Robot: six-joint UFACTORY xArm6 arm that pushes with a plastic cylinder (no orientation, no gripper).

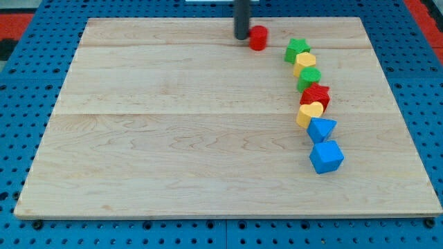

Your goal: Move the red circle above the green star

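my tip [241, 37] touching red circle [258, 37] from the view's left, green star [297, 50] near its right, no fingers on this rod, wooden worktop [173, 138]

Board [173, 138]: pale wood grain, on a blue perforated surface [28, 235]. Rod dark; red circle [258, 37]; green star [297, 50]. Remaining blocks: two yellow, one green, one red, two blue.
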